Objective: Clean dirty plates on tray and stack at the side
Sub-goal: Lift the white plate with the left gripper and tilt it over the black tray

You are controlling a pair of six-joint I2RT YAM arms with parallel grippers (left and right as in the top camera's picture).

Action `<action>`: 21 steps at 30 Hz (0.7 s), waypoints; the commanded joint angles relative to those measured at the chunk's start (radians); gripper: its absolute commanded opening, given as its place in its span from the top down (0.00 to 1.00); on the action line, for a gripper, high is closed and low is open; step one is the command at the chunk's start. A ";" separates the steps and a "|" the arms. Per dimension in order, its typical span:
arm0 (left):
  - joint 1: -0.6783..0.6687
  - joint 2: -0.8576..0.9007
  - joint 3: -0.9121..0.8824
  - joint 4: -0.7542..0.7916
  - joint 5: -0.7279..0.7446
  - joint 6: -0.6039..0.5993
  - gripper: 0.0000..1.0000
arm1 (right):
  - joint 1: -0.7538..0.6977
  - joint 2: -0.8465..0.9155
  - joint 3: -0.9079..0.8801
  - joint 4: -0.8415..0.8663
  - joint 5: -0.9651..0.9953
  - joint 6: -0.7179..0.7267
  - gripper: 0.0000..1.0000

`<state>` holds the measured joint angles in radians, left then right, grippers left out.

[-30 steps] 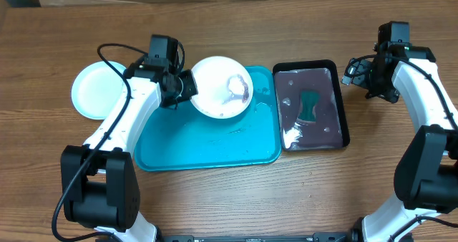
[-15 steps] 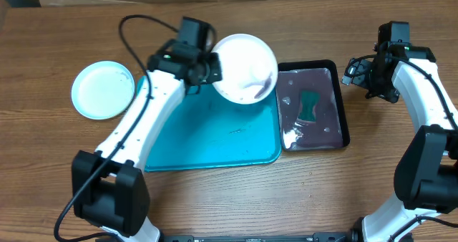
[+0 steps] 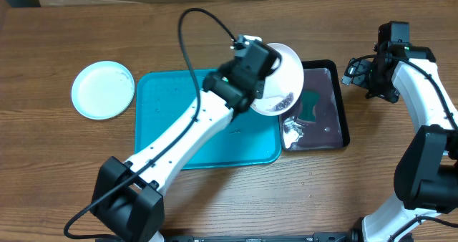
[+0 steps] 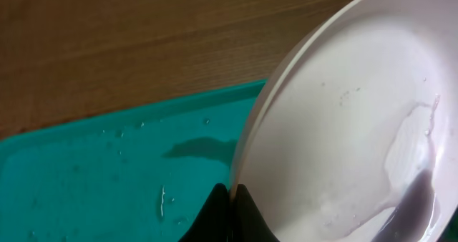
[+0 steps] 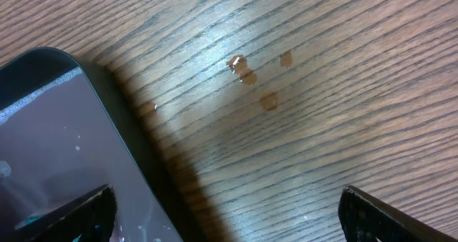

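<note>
1. Clamped on the rim of the white plate, my left claw holds it tilted over the far right corner of the turquoise tray.
2. Spread wide, my right claw hangs above the table beside the black tray.

1. The left arm, running from lower left to centre of the overhead frame, has smooth white tubular links joined by boxy black joints.
2. A thin black cable loops above it at upper centre.
3. The right arm, at the right edge, has the same white shells and black joints. Short black wires bunch beside its black wrist block.
4. The left jaws are glossy black tips, bottom centre of the left wrist view.
5. The right jaws are matte black wedges in the lower corners of the right wrist view.
</note>
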<state>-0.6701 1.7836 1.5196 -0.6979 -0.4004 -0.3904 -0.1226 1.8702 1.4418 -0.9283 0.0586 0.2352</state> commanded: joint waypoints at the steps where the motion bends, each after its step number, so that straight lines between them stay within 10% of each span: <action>1: -0.053 -0.020 0.032 0.021 -0.135 0.057 0.96 | 0.003 -0.012 0.018 0.003 -0.001 0.003 0.00; 21: -0.232 -0.020 0.032 0.232 -0.427 0.352 0.96 | 0.003 -0.012 0.018 0.003 -0.001 0.003 0.00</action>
<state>-0.8780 1.7836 1.5200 -0.4931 -0.7212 -0.1371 -0.1226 1.8702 1.4418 -0.9283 0.0586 0.2352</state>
